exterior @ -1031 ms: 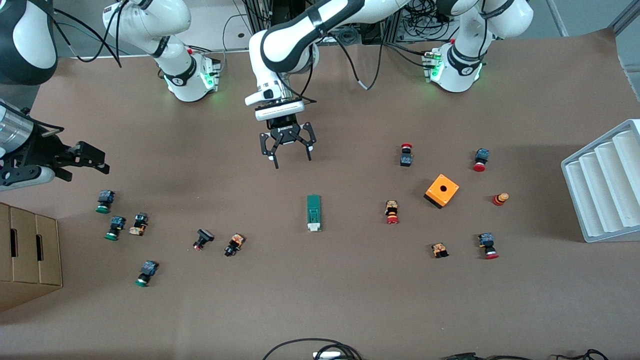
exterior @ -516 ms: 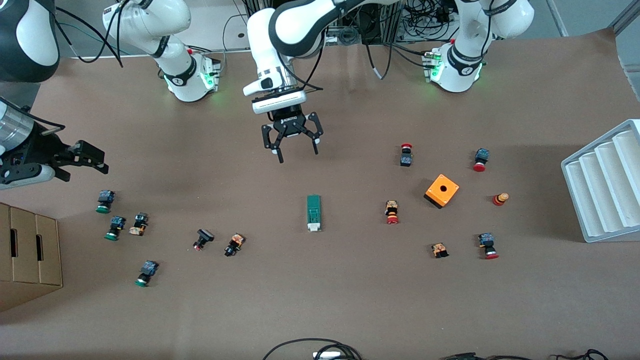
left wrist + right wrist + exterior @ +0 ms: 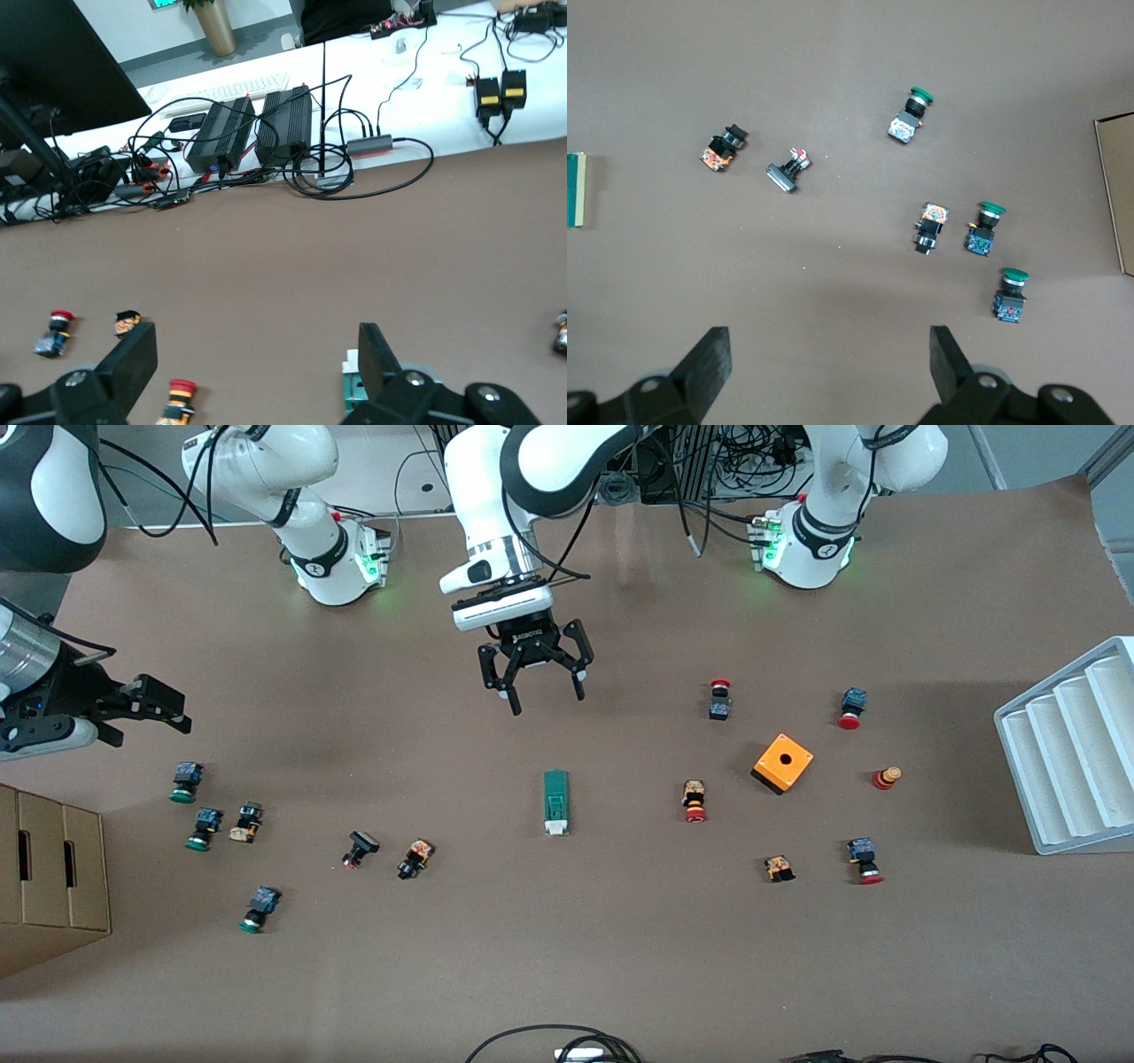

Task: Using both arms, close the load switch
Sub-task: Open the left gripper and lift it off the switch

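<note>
Front view: load switch, narrow green block with white tab at the end nearer the camera, lying flat mid-table between scattered pushbuttons, well apart from the orange box. Left gripper, fingers spread, hangs over bare table on the bases' side of the switch, not touching it. Right gripper waits at the right arm's end of the table, above green-capped pushbuttons; its finger state is not readable here. Left wrist view: black fingers wide apart, the switch's white-tabbed end peeking beside one. Right wrist view: fingers apart over bare table; switch at the frame edge. Handling, judged: light, rigid, smooth plastic; likely to skid; best pinched across the long sides, leaving the tab free.
</note>
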